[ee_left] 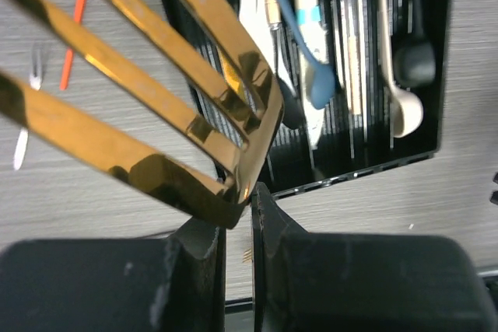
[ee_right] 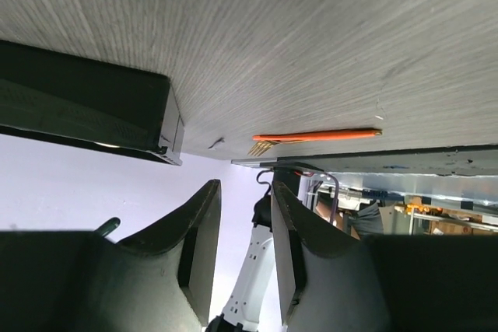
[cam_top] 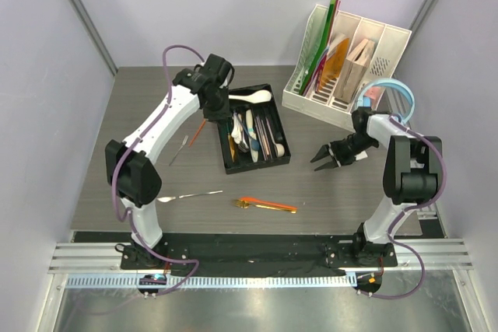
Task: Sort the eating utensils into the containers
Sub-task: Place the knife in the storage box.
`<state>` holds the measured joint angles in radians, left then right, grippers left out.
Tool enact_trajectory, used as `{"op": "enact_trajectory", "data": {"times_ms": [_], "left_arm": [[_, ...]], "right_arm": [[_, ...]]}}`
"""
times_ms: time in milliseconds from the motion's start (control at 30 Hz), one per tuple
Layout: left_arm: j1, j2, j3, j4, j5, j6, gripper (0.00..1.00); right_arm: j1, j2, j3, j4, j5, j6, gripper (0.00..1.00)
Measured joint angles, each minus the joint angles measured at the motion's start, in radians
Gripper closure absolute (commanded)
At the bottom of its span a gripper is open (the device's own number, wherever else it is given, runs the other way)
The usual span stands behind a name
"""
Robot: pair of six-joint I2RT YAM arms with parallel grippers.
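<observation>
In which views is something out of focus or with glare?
Left wrist: the gold fork is blurred with bright glare, the tray behind sharper. Right wrist: the right fingers soft, the table grain sharp. Top external: evenly lit, sharp.

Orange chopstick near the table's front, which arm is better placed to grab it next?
Right. The right hand is open, empty and nearer the orange chopstick; the left hand grips a gold fork at the black tray.

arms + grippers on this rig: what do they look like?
Left arm and right arm match: white link shells, black joint housings, a purple cable looping along each. Left gripper and right gripper: black, two tapered fingers. No markings visible.
</observation>
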<state>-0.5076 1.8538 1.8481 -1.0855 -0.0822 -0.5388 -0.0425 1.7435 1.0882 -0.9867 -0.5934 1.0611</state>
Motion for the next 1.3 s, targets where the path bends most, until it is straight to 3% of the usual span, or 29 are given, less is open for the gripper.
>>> {"op": "enact_trajectory", "data": {"times_ms": [467,1300], "left_arm": [[-0.013,0.109,0.095,0.002,0.101,0.042,1.0],[-0.013,0.085,0.132,-0.006,0.026,0.048,1.0]], "right_arm": [[-0.089,0.046,0.022,-0.001,-0.013,-0.092,0.63],[-0.097,0.047,0.048,0.022,-0.023,-0.086,0.65]]}}
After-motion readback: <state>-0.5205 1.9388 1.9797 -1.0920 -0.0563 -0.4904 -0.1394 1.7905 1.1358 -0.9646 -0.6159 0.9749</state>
